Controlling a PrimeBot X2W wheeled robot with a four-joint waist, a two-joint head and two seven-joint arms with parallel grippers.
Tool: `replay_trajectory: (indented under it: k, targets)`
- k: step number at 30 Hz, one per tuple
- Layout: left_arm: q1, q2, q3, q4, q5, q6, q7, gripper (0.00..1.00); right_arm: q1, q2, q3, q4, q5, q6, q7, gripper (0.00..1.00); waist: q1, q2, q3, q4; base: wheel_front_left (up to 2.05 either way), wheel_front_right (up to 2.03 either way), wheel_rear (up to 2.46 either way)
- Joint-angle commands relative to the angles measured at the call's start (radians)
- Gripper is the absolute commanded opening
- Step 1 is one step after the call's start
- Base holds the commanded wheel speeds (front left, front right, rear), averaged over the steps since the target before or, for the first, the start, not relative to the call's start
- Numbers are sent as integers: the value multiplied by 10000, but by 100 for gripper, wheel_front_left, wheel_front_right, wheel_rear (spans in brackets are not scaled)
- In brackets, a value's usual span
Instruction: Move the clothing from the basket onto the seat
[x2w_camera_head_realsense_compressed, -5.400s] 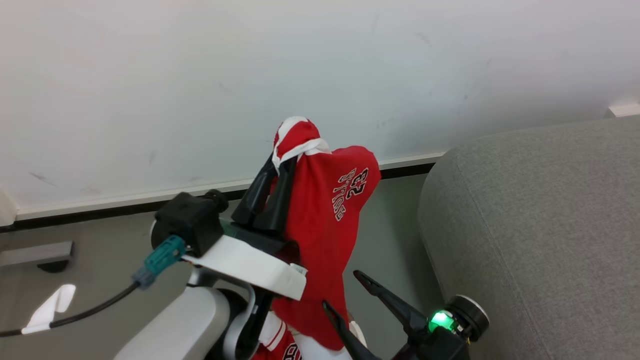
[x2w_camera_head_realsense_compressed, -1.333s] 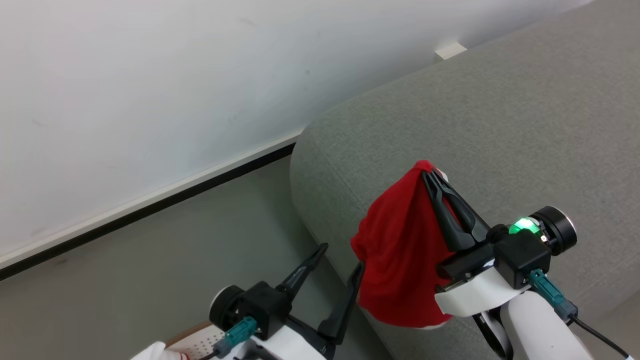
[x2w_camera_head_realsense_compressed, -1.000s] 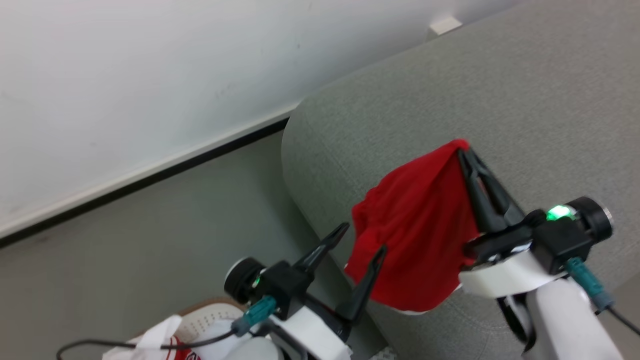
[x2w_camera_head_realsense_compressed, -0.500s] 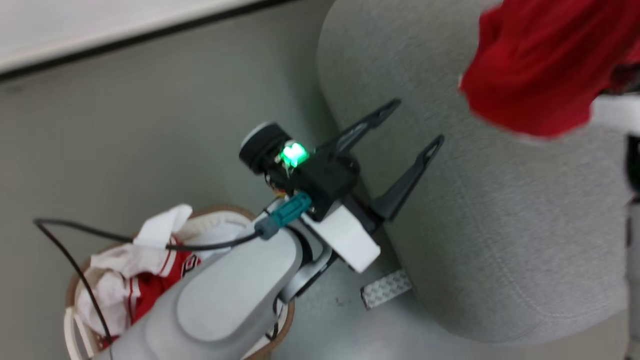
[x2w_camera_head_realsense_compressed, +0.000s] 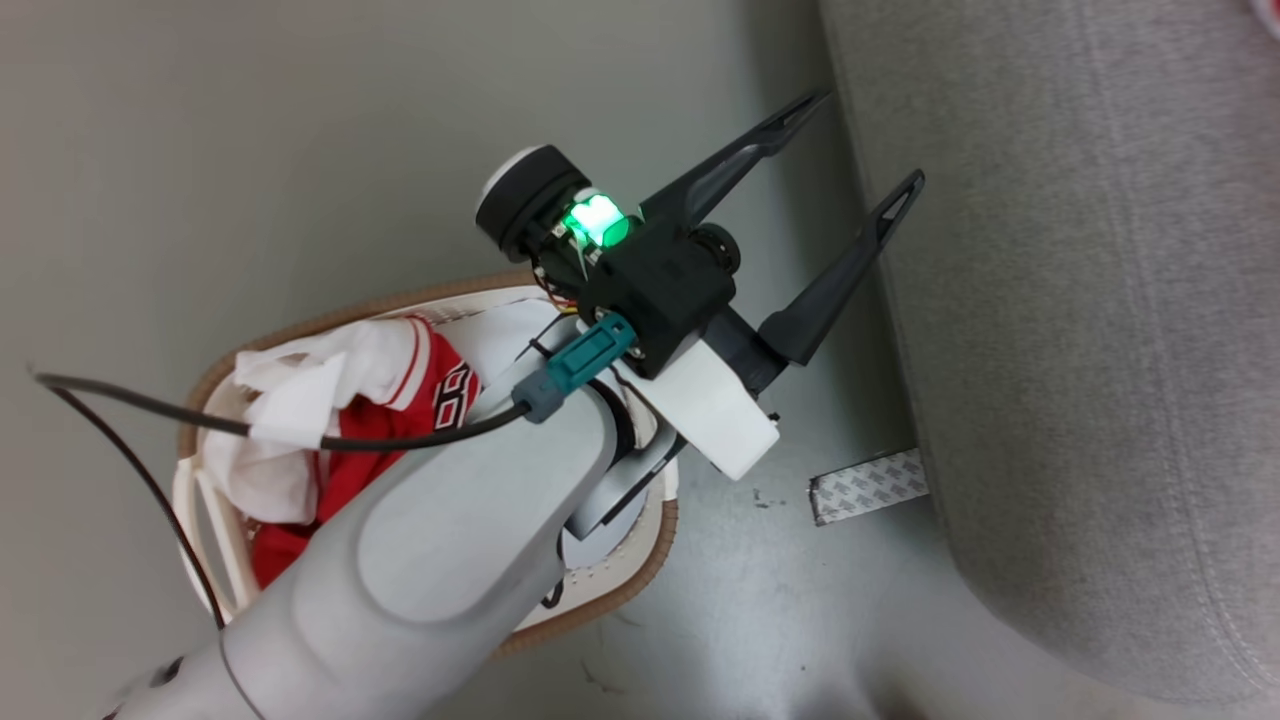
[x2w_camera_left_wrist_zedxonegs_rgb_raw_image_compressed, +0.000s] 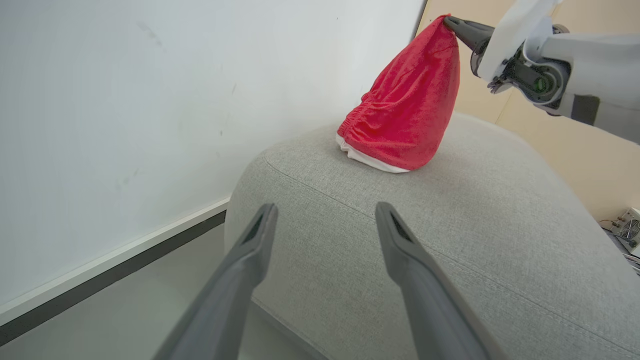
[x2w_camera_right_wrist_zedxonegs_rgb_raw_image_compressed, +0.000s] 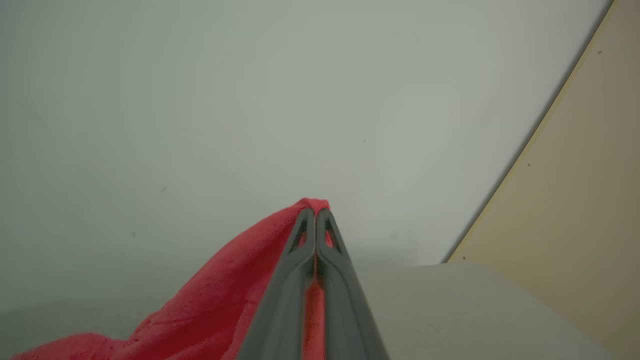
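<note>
Clothing (x2w_camera_left_wrist_zedxonegs_rgb_raw_image_compressed: 410, 115) pinched in closed right jaws over seat (x2w_camera_left_wrist_zedxonegs_rgb_raw_image_compressed: 450, 240), left jaws wide open, empty

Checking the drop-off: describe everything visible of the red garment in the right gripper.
The red garment hangs as a bunched cone from the right gripper, whose jaws are shut on its top fold. The fabric looks like a soft, finely textured knit. Its lower edge is a gathered band with white trim, which seems to rest on top of the grey seat. No lettering shows on the visible side.
</note>
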Motion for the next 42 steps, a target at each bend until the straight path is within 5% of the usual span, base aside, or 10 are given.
replay_trajectory:
  k: [1, 9, 12, 13, 18, 25, 42]
  targets:
    - [65, 51, -33, 61, 5, -27, -82, 100, -92, -159, -262, 399, -221, -25, 56, 0, -2, 0, 86, 157, 0, 0, 0]
    - [405, 74, -79, 324, -209, 47, -297, 100, 421, -125, -1494, 2783, -1071, -25, 5, 0, -2, 0, -321, 130, 0, 0, 0]
    - [559, 94, -88, 407, -281, 85, -307, 100, 488, -22, -1623, 3492, -1096, -25, -9, 44, -2, 0, -533, 99, 0, 0, 0]
    - [581, 128, -79, 421, -288, 105, -319, 100, 512, -11, -1625, 3621, -1047, -25, -35, 100, -2, 0, -612, 81, 0, 0, 0]
    - [930, 304, 19, 496, -454, 244, -458, 100, 945, 176, -1351, 3710, -1005, -25, -89, 100, -2, 0, -1213, -59, 0, 0, 0]
    - [1898, 593, 403, 645, -868, 579, -821, 100, 2415, 763, -296, 1816, -359, -25, -92, 100, -2, 0, -2560, -171, 0, 0, 0]
    - [5331, 1112, 2295, 518, -1249, 1304, -1059, 100, 6472, 1135, 2169, -1490, 1069, -25, -77, 100, -2, 0, -5866, 874, 0, 0, 0]
